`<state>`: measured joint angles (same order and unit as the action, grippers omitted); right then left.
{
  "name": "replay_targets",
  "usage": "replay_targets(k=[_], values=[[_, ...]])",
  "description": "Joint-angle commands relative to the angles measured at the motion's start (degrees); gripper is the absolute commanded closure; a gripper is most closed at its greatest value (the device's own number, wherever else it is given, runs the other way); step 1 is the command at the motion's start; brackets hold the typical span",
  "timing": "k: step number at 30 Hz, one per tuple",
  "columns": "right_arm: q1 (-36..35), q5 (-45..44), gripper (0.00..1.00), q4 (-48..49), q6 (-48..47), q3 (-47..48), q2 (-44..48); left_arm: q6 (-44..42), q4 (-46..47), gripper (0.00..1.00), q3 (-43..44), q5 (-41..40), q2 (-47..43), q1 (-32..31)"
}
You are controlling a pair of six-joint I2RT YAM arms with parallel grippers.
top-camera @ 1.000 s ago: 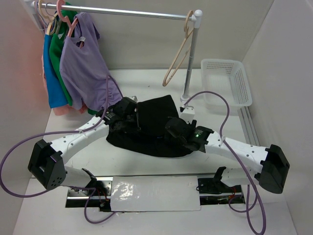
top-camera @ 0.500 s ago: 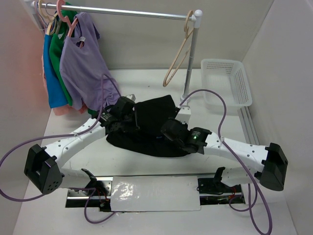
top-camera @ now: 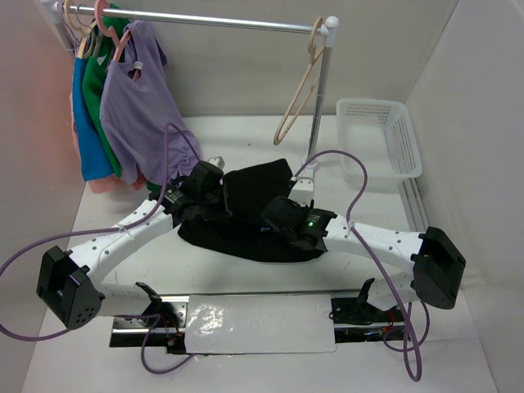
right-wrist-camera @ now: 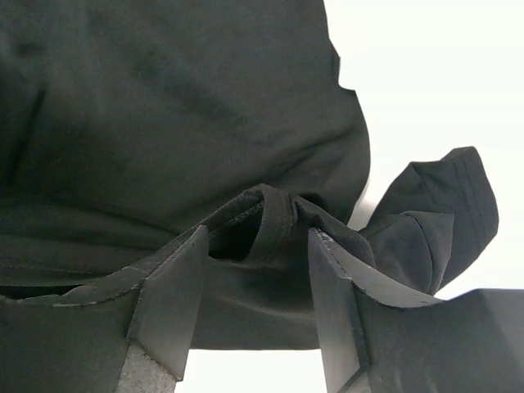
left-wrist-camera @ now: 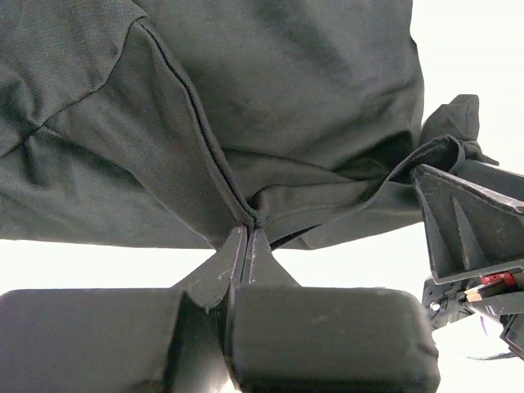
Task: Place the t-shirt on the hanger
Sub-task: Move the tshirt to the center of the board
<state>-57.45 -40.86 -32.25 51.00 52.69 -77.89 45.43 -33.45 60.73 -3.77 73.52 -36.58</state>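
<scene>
The black t-shirt [top-camera: 254,209] lies crumpled on the white table between both arms. My left gripper [top-camera: 223,199] is shut on a pinched fold of the t-shirt [left-wrist-camera: 270,106] well in from its left edge; the closed jaws [left-wrist-camera: 248,233] grip a seam. My right gripper [top-camera: 274,217] is open over the shirt's middle, its jaws either side of a raised collar fold [right-wrist-camera: 274,217] of the t-shirt [right-wrist-camera: 164,98]. The beige hanger [top-camera: 299,90] hangs by its hook from the right end of the rail, apart from both grippers.
A metal rail [top-camera: 205,20] on a post [top-camera: 318,106] spans the back. A lilac top [top-camera: 139,106], green [top-camera: 102,90] and blue [top-camera: 86,115] garments hang at its left on pink hangers. A white basket [top-camera: 381,139] stands at back right. Purple cables loop beside both arms.
My right arm has slid left and forward over the shirt, bringing its open jaws around the collar fold. My left arm has shifted slightly, still pinching the shirt well in from its left edge.
</scene>
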Motion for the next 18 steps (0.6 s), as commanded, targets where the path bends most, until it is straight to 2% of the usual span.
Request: replay_targets(k=[1,10,18], values=[[0.32,-3.08,0.42,-1.59,1.99,1.46,0.02,0.54,0.14,1.0,0.27,-0.8,-1.53,-0.25],[1.46,-3.08,0.6,-2.29,3.14,-0.13,1.69,0.54,0.14,1.0,0.79,-0.8,-1.53,-0.25],[2.61,-0.8,0.6,-1.77,2.61,-2.06,3.36,0.54,0.14,1.0,0.79,-0.8,-1.53,-0.25]])
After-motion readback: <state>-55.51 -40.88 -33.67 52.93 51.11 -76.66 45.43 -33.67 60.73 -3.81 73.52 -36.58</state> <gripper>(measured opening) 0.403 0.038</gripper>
